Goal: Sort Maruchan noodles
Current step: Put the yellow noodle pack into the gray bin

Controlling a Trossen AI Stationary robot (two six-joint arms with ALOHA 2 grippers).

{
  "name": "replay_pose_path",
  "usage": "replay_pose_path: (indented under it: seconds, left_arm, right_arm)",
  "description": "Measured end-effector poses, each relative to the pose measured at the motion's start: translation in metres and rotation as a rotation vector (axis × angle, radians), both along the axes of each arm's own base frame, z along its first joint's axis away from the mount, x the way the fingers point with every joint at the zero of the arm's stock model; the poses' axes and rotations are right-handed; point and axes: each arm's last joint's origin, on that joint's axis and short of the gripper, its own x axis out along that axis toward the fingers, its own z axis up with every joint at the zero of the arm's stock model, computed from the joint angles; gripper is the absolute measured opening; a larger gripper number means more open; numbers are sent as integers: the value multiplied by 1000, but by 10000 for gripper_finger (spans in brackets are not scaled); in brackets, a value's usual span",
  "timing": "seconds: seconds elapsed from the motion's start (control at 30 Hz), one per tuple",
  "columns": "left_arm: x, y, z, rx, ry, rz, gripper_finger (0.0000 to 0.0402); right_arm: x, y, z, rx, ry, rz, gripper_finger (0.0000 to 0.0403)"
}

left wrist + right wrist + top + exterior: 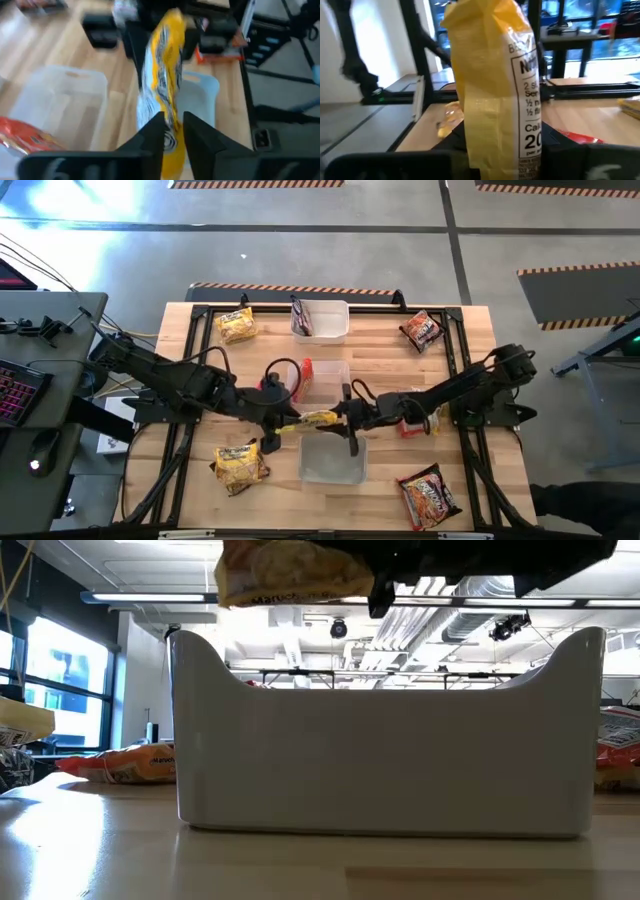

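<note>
High view: my left gripper and right gripper met over the table's middle, both clenched on opposite ends of one yellow noodle packet, which hung in the air just above the far rim of the near clear tub. I judged this to be a handover, each claw pinching an end so the packet could not drop. Other yellow packets and red packets lay scattered on the wooden table, still unsorted.
</note>
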Motion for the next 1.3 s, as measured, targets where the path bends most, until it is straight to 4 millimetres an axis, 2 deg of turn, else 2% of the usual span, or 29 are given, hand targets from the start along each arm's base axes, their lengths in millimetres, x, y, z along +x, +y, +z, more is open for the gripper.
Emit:
replay_pose_path:
  seconds: [0.13,0.27,0.5,0.73,0.87,1.1,1.2,1.3]
  left_arm:
    - [0,5,0,-99,18,36,117]
    - [5,13,-3,-170,49,73,166]
    - [12,28,-11,-213,109,114,221]
    - [27,32,-21,-241,159,93,234]
    - [37,30,-11,-200,196,70,235]
    - [51,23,6,-23,301,-53,235]
    - [52,19,6,100,381,-163,235]
    - [57,14,2,142,429,-189,234]
  right_arm:
    - [-4,-13,3,-13,81,66,100]
    - [-1,-25,-2,-19,117,143,90]
    - [1,-30,-5,-43,117,247,86]
    - [1,-35,-5,-52,114,277,88]
    - [2,-41,-5,-48,115,277,87]
    - [2,-44,-6,-40,125,305,87]
    - [2,-44,-7,-39,137,307,87]
    - [2,-44,-8,-39,144,307,87]
